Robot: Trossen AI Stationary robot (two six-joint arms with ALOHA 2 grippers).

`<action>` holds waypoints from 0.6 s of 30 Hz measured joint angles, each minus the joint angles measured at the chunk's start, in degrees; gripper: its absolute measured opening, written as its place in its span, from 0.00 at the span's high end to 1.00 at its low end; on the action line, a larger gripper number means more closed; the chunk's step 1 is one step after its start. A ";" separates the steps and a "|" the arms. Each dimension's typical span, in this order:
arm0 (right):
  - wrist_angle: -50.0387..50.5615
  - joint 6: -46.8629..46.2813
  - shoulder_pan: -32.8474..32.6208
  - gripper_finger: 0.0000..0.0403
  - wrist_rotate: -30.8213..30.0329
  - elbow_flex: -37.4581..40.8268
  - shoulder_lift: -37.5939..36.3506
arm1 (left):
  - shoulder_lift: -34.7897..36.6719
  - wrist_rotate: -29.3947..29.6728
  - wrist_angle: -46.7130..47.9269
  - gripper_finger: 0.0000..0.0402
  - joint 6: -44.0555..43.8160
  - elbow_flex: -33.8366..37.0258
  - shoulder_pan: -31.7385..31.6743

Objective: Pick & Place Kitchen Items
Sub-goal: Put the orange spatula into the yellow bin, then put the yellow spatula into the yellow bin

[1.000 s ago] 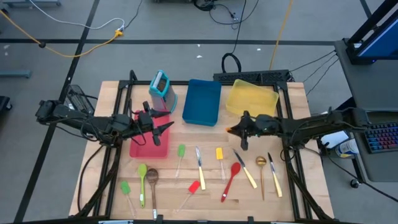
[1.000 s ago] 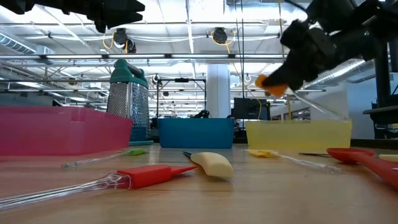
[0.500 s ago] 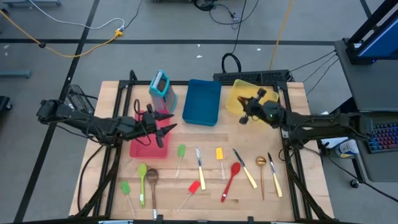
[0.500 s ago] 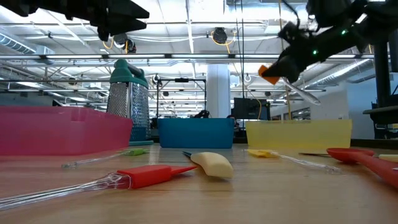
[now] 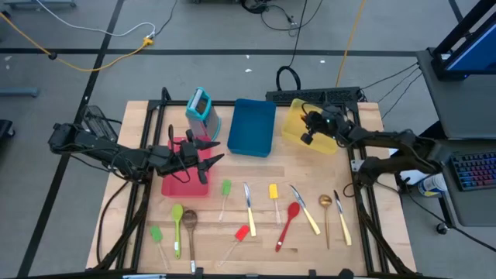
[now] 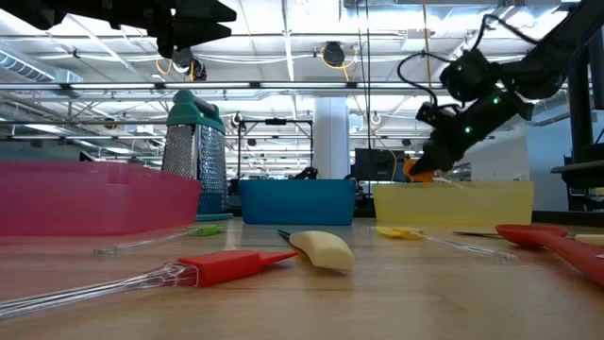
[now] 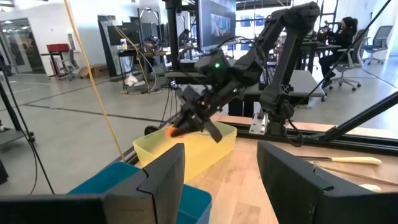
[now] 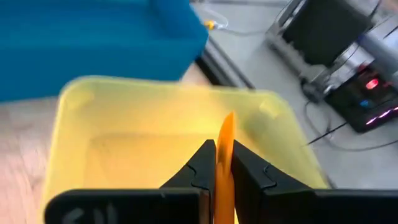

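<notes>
Over the shallow yellow plastic tray (image 5: 314,124) at the table's far right, the right gripper (image 5: 308,134) hangs with its fingers clenched on a small orange-headed mini spatula (image 8: 225,146), and the wrist view has it looking at a slant into that tray. From the low view the orange tip (image 6: 422,168) sits just above the tray's rim, so this looks like the drop-off. To do it well: get the whole utensil inside the walls, lower it close to the floor, then release, so that it lies flat and does not bounce out.

Across the table the left gripper (image 5: 203,160) waits over the flat red tray (image 5: 183,184), fingers half open with nothing between them.

Plenty left on the near wood: a green mini spatula (image 5: 225,188), a cream-handled knife (image 5: 249,208), a yellow mini spatula (image 5: 273,192), a red spoon (image 5: 290,220) and a gold spoon (image 5: 325,208), among others. By my reckoning the sorting is at an early stage.
</notes>
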State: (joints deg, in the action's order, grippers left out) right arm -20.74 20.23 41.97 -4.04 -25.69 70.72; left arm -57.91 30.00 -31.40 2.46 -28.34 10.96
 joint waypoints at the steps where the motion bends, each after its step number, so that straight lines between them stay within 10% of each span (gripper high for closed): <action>1: 0.01 -0.05 0.64 0.95 0.83 0.00 0.94 | 0.00 0.00 0.00 0.48 0.00 0.00 0.00; 18: -1.79 -4.02 2.57 0.71 2.69 0.00 5.72 | 0.00 -0.04 0.33 0.48 0.00 0.00 0.02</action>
State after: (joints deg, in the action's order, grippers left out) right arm -22.53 16.22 44.54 -1.34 -25.69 76.44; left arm -57.91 29.95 -31.07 2.46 -28.34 10.98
